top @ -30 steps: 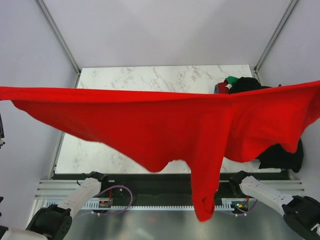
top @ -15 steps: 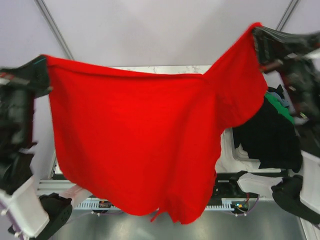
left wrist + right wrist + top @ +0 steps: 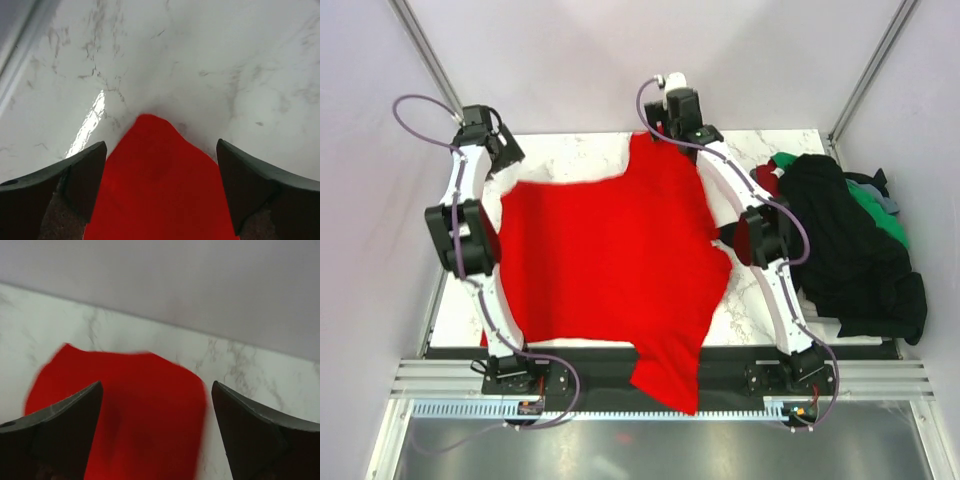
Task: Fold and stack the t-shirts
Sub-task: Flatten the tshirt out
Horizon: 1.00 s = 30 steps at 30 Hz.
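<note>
T-shirt (image 3: pixel 610 255) flat, corners beneath left gripper (image 3: pixel 160 150), right gripper (image 3: pixel 156 390) (jaws wide)

The red t-shirt (image 3: pixel 610 260) is soft, matt cloth with no sheen, lying in gentle wrinkles. The worktop (image 3: pixel 210 55) under it is a smooth, white, grey-veined marble-look surface, glossy enough to throw a bright glare. The fingers of the left gripper (image 3: pixel 161 155) and right gripper (image 3: pixel 156 390) look like dark matt plastic. The pile of t-shirts (image 3: pixel 845 250) is matt cloth too, mostly black. The rail (image 3: pixel 430 375) at the near edge is ribbed, dully shining metal.
</note>
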### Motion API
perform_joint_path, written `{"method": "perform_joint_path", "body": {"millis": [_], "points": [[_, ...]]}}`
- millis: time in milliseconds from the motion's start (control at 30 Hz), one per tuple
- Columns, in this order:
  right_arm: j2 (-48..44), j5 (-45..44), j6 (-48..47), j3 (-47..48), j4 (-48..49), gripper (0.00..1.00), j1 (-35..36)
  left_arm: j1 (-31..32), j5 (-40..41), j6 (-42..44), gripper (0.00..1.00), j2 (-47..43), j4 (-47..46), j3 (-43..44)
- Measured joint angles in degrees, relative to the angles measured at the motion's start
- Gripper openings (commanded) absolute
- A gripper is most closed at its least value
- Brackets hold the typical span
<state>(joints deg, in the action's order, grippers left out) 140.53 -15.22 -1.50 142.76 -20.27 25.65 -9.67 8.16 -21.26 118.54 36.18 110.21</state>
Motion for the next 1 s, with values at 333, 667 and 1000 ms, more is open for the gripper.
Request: {"method": "perform_joint_path", "body": {"millis": [333, 667, 1000], "points": [[-15.5, -2.4, 9.9, -32.3, 2.4, 0.98, -1.0, -2.7, -4.2, -2.8, 1.00, -2.4, 4.8, -5.9], [-27.8, 19.9, 24.5, -42.6, 13.8, 0.98, 3.3, -4.7, -4.7, -4.4, 0.98, -26.7, -0.8, -36.3], [5.3, 42.4, 42.2, -19.4, 19.5, 0.98, 4.8, -9.0, -6.8, -5.2, 0.97, -30.8, -2.0, -46.9]]}}
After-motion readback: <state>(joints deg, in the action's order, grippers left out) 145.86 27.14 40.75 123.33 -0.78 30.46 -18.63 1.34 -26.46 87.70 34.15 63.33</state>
